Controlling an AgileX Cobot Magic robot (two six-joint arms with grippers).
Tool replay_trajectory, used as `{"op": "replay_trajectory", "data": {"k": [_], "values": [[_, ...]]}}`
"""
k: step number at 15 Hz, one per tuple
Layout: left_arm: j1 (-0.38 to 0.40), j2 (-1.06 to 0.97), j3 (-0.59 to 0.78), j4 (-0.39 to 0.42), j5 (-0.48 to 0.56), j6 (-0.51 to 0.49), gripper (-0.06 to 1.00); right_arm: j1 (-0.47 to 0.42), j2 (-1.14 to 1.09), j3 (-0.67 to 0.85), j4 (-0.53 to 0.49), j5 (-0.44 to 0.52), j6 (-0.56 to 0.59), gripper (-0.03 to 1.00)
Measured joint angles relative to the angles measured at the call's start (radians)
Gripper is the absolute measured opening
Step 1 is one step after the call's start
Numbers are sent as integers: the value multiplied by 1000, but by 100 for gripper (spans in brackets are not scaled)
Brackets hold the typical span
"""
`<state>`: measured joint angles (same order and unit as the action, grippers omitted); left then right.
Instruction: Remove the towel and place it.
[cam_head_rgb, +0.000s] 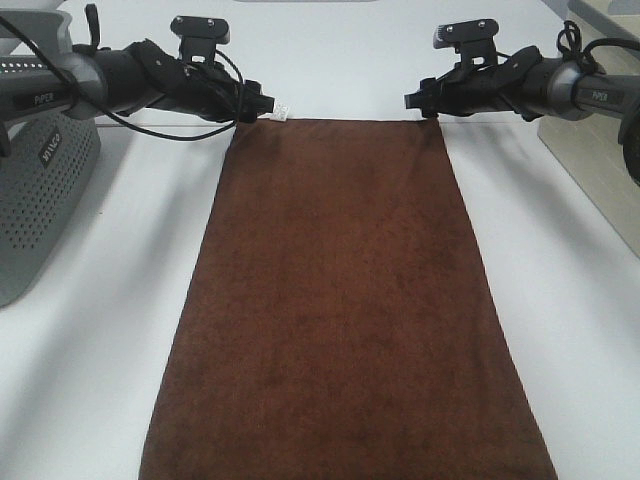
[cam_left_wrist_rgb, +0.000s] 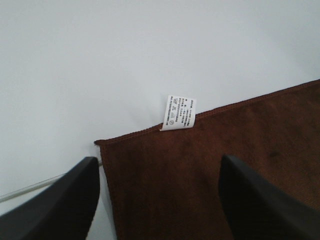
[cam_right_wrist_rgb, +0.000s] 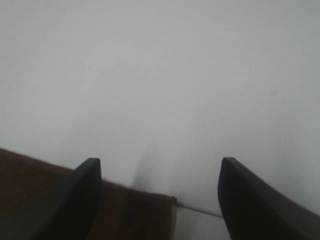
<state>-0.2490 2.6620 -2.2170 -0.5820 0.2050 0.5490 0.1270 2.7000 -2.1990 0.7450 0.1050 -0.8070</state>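
The dark brown towel (cam_head_rgb: 340, 300) lies flat and spread out on the white table, running from the far middle to the near edge. Its small white tag (cam_head_rgb: 281, 112) sits at the far left corner. My left gripper (cam_head_rgb: 262, 105) is open just over that corner; the left wrist view shows the towel corner (cam_left_wrist_rgb: 200, 175) and the tag (cam_left_wrist_rgb: 178, 113) between its spread fingers (cam_left_wrist_rgb: 65, 200). My right gripper (cam_head_rgb: 420, 103) is open over the far right corner; the right wrist view shows that corner (cam_right_wrist_rgb: 130, 210) between its spread fingers (cam_right_wrist_rgb: 250, 200). Neither gripper holds anything.
A grey perforated basket (cam_head_rgb: 40, 190) stands at the left edge of the table. A beige surface (cam_head_rgb: 600, 170) lies at the right edge. The bare white table (cam_head_rgb: 90, 380) flanks the towel on both sides.
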Motion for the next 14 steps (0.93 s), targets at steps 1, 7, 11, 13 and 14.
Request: {"op": "replay_trajectory", "data": {"k": [1, 7, 11, 13, 14], "values": [[0, 0, 0, 0, 0, 0, 62, 0, 0, 0, -24, 24, 0, 65], [1, -52, 0, 36, 100, 0, 64, -1, -165, 0, -62, 353, 68, 71], [1, -226, 0, 242, 377, -161, 77, -1, -383, 0, -266, 633, 383, 84], [26, -338, 0, 395, 505, -373, 78, -20, -500, -1, -409, 721, 557, 84], [53, -392, 0, 458, 578, -480, 78, -43, -553, -1, -465, 762, 624, 84]]}}
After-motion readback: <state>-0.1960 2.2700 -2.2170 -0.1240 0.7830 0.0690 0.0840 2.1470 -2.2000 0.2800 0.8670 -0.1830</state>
